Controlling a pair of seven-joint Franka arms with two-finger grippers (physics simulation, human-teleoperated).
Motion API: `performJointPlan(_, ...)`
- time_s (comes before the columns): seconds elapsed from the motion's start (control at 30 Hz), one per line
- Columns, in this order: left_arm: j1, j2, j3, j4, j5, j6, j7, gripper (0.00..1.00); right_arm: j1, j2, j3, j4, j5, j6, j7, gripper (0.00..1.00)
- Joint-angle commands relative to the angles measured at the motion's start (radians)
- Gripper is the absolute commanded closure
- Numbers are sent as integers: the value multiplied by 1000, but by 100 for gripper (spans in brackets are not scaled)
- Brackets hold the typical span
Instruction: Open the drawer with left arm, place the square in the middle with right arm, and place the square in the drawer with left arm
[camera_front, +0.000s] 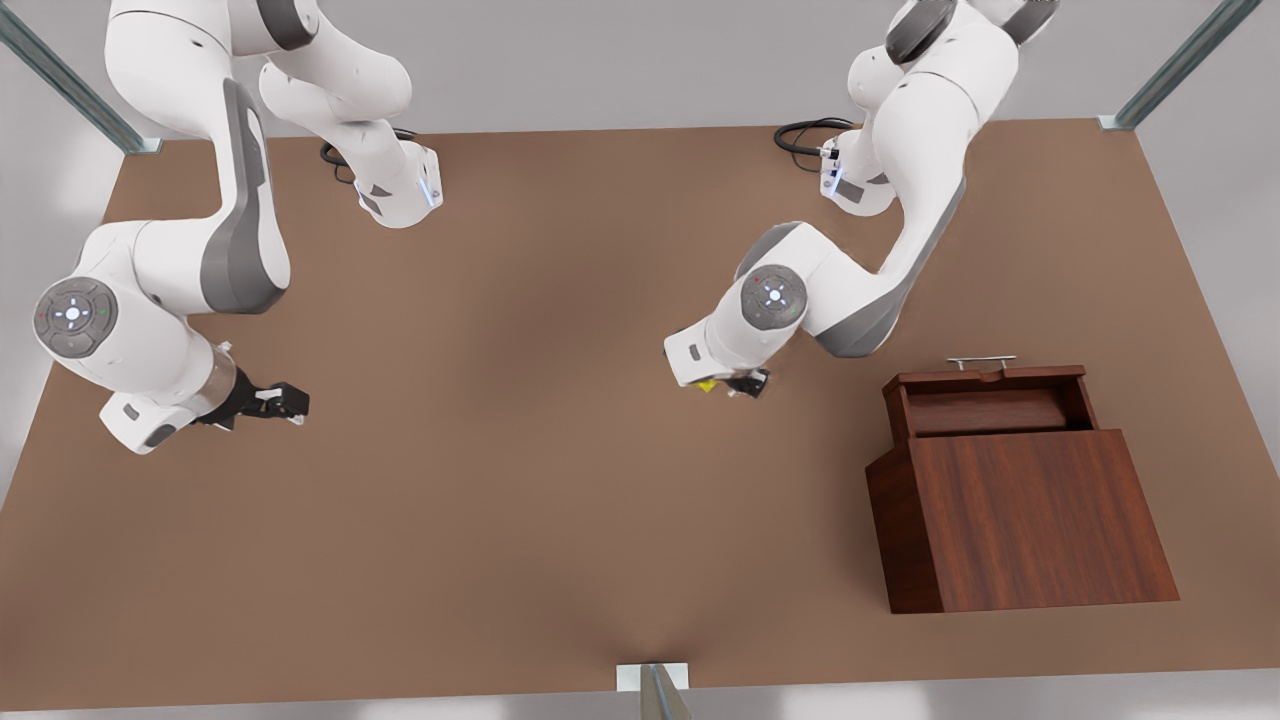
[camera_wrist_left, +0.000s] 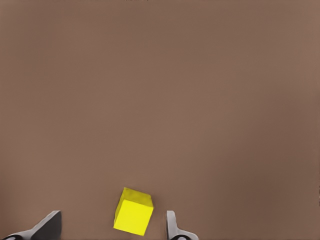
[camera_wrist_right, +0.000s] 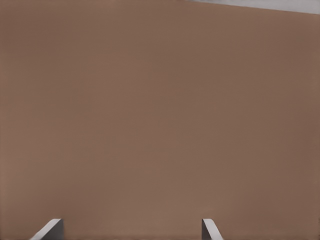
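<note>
1. The left gripper is low over the table, near the middle, just to the left of the wooden box in the front view. Its arm reaches in from the far edge on the front view's right

2. In the left wrist view the two fingertips of this gripper stand apart, and the square is in the gap between them. It sits a little closer to one finger than to the other, and turned at a small angle to them. No finger touches it as far as I can see

3. The square is a small yellow cube. In the front view just a small yellow part of it shows under the left gripper, on the brown tabletop and well apart from the box

4. The drawer is pulled out of the box toward the far side. Its inside is visible, and the silver handle is on its far end

5. The right gripper is on the front view's left, near that edge of the table, and it waits there. In the right wrist view its fingertips are wide apart over bare tabletop and hold nothing
</note>
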Motion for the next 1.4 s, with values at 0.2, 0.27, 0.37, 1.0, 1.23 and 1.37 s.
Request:
performJointPlan(0.2, -26, -79, 74, -340, 100, 317, 8, 0, -1, 3, -3, 0, 0, 0, -6, 0)
performJointPlan(0.27, -48, -132, 120, -444, 96, 348, 8, 0, -1, 5, -3, -2, 0, 0, -6, 0)
performJointPlan(0.37, -72, -165, 150, -590, 96, 487, 8, 0, -1, 5, -3, -3, 2, 0, -6, 0)
performJointPlan(1.0, -71, -80, 173, -668, 74, 563, 109, 0, -9, 1, -3, -12, 8, 2, -6, 0)
performJointPlan(1.23, -72, -35, 186, -667, 79, 599, 108, 0, -9, 5, -3, -14, 8, 8, -6, 0)
performJointPlan(1.37, -76, -21, 188, -667, 82, 602, 105, 8, -9, 6, -3, -14, 8, 9, -6, 0)
